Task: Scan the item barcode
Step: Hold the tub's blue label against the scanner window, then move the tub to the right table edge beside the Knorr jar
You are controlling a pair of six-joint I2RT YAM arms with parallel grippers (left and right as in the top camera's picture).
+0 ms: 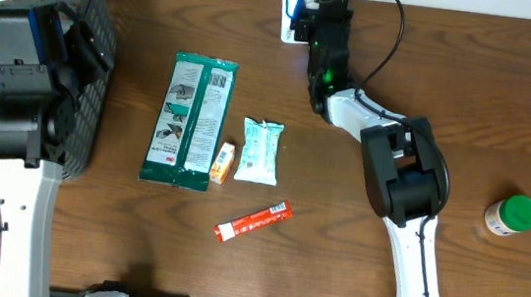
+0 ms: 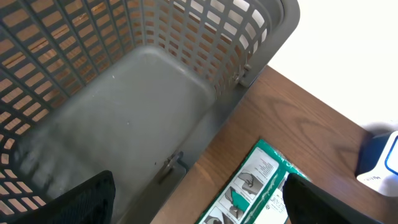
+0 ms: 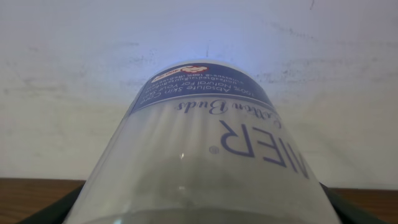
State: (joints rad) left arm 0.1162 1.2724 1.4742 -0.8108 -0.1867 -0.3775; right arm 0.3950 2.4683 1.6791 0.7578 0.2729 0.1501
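The right gripper is clamped on a clear cotton buds tub. The tub lies lengthwise between its fingers and fills most of the right wrist view, with its blue label band towards the far end. Just past the tub's end there is a pale wall, and a strip of brown table shows low to either side. From overhead, a white and blue object sits right beside this gripper at the table's far edge; I cannot tell what it is. Well behind the gripper, back along the arm and off to its right, a green-lidded jar stands alone.

The left gripper has its fingers spread apart with nothing between them. It hangs over the corner where the grey mesh basket meets the table. The basket's floor lies directly below and ahead of it. A green and white flat package lies just to its right on the wood. Farther right are a small orange box touching that package's edge, then a white-green pouch. A red stick packet lies apart from these, nearer the arm bases.
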